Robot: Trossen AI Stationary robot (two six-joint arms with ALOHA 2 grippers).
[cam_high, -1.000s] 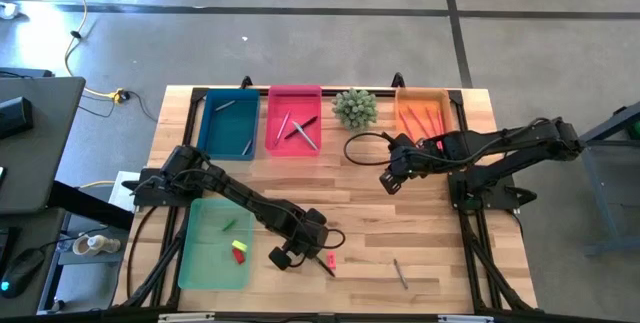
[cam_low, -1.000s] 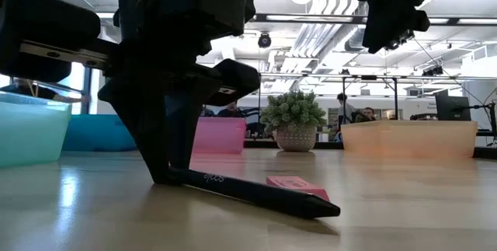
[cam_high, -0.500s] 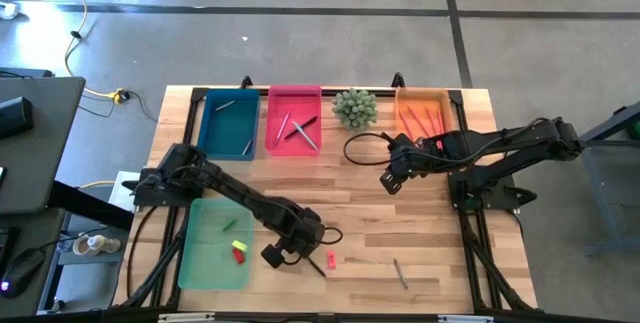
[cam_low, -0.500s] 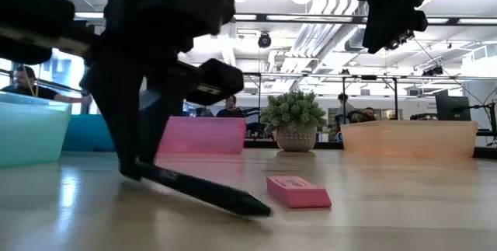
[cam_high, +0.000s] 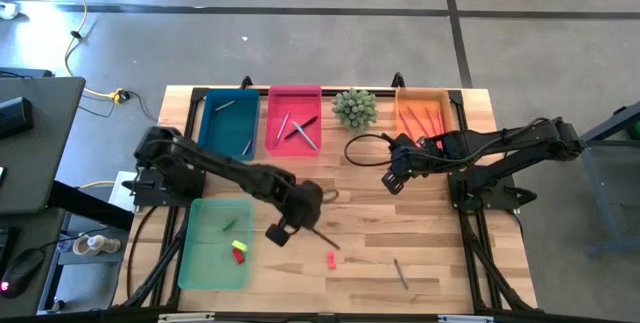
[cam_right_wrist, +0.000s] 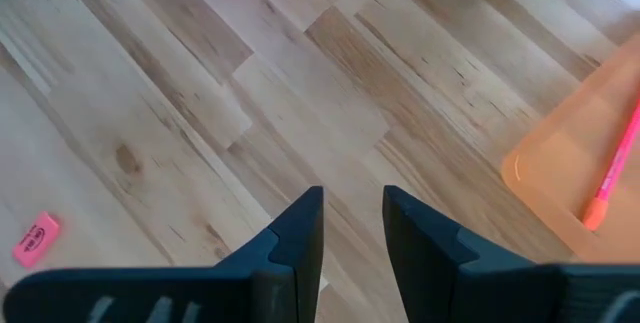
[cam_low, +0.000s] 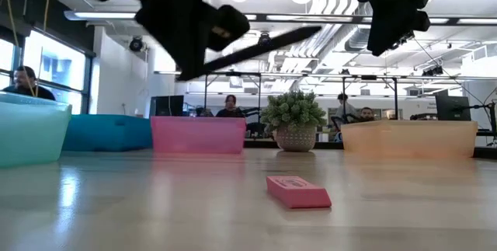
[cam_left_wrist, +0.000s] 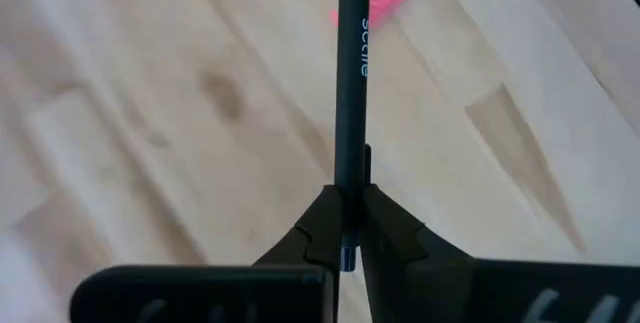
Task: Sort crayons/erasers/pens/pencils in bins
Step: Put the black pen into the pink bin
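Above the desk (cam_high: 420,243), the left claw (cam_left_wrist: 348,225) pinched a black pen (cam_left_wrist: 351,83), with the pink bin (cam_high: 294,123) beyond it; it should stay level in transit. The right claw (cam_right_wrist: 352,225) waited, fingers slightly parted and empty.

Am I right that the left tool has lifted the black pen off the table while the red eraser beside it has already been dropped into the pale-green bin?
Not quite. The left tool does hold the black pen clear of the table, but that red eraser lies on the bare wood, outside the pale-green bin. The high view shows this, and the low view confirms it.
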